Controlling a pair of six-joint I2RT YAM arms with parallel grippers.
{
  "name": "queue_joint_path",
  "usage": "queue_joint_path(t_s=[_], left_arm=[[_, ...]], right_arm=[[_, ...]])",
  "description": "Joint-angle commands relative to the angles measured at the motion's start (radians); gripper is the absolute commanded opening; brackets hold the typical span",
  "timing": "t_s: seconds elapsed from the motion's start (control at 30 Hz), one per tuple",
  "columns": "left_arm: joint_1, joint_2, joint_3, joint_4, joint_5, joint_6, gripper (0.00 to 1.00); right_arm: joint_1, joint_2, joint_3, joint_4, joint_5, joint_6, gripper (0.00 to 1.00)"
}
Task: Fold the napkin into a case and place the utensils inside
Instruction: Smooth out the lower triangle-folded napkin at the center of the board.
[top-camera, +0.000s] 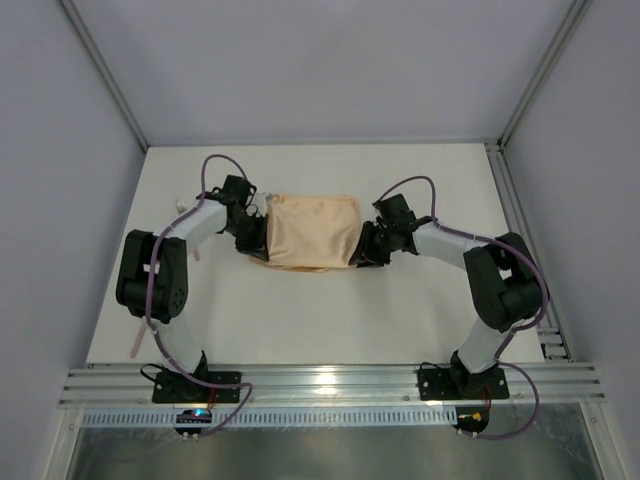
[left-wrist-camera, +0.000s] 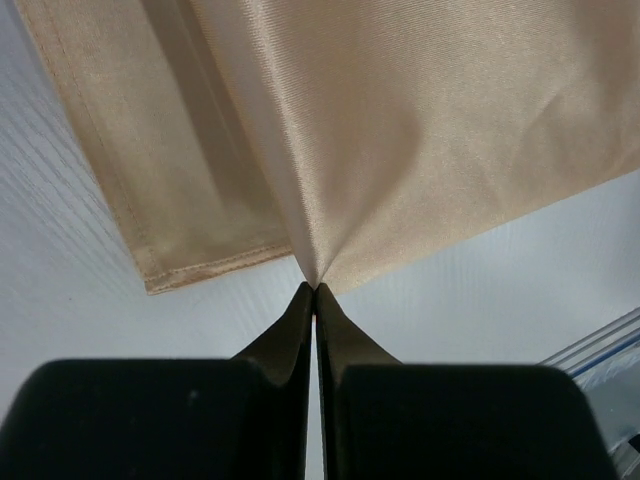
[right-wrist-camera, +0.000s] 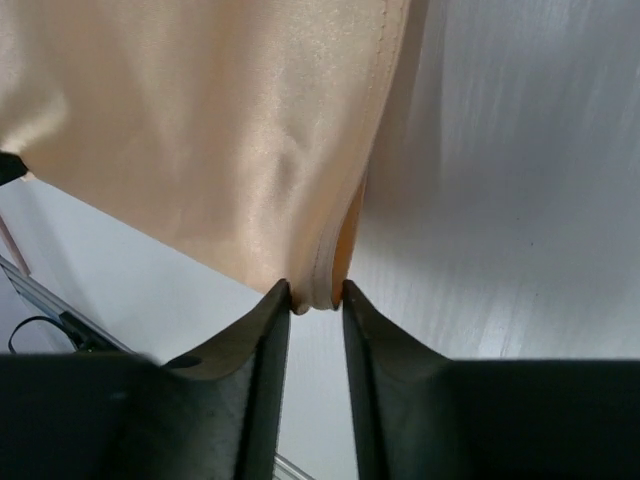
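The left pincer (left-wrist-camera: 316, 288) is pinched tight on one edge of the napkin (top-camera: 313, 232) and the right pincer (right-wrist-camera: 317, 290) opens around the opposite hem, letting it go over the surface (top-camera: 330, 320), probably to lay a fold squarely.

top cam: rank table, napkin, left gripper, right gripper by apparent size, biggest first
1. table
2. napkin
3. left gripper and right gripper: they look about alike, so I won't rank one over the other.
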Motion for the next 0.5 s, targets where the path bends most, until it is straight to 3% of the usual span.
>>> queue_joint_path(t_s=[0.0,0.1,0.47], left_arm=[[0.019,0.051,0.032,-0.021,0.02,0.091,0.0],[0.02,0.061,0.041,-0.018,0.032,0.109,0.0],[0.034,0.055,0.049,-0.015,0.02,0.103,0.0]], right_arm=[[0.002,-0.014,-0.031,0.067,-0.019,-0.003,0.39],[0.002,-0.03,-0.056,0.11,-0.032,0.004,0.46],[0.045,0.001,-0.082,0.291,0.01,0.098,0.55]])
